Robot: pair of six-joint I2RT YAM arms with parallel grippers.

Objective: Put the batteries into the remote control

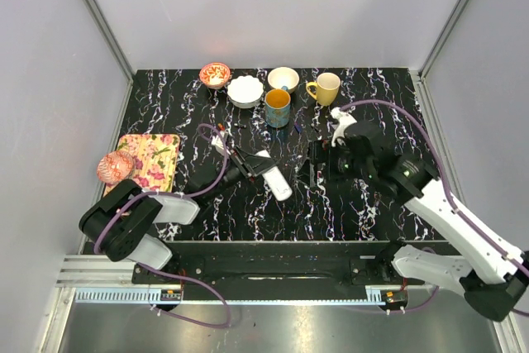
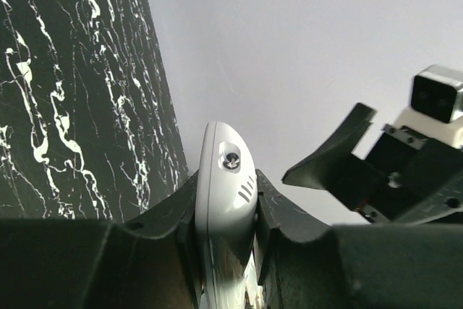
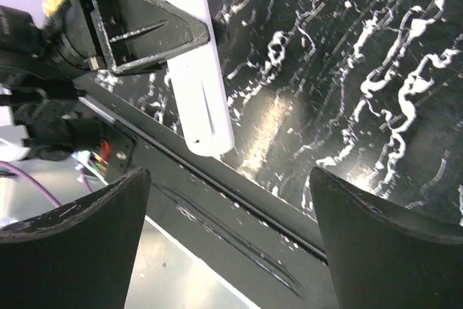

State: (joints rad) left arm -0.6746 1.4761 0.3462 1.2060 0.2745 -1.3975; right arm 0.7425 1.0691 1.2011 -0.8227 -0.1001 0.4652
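The left claw (image 1: 258, 164) is clamped tight on one end of the slim white plastic remote control (image 1: 277, 181). It holds the bar over the middle of the black, white-veined marble-pattern tabletop (image 1: 364, 212), with the free end jutting toward the near edge. That grip probably serves to steady the bar and present it to the other arm for loading. Just to its right, the right claw (image 1: 317, 164) hangs with its fingers (image 3: 72, 240) spread wide and nothing between them, apparently ready to pick up or push.

All three views show how close the two arms are. The left wrist view adds the remote's rounded tip, with a small round stud and three short slits. The right wrist view shows its long face with a thin slit. The remote does not touch the tabletop.
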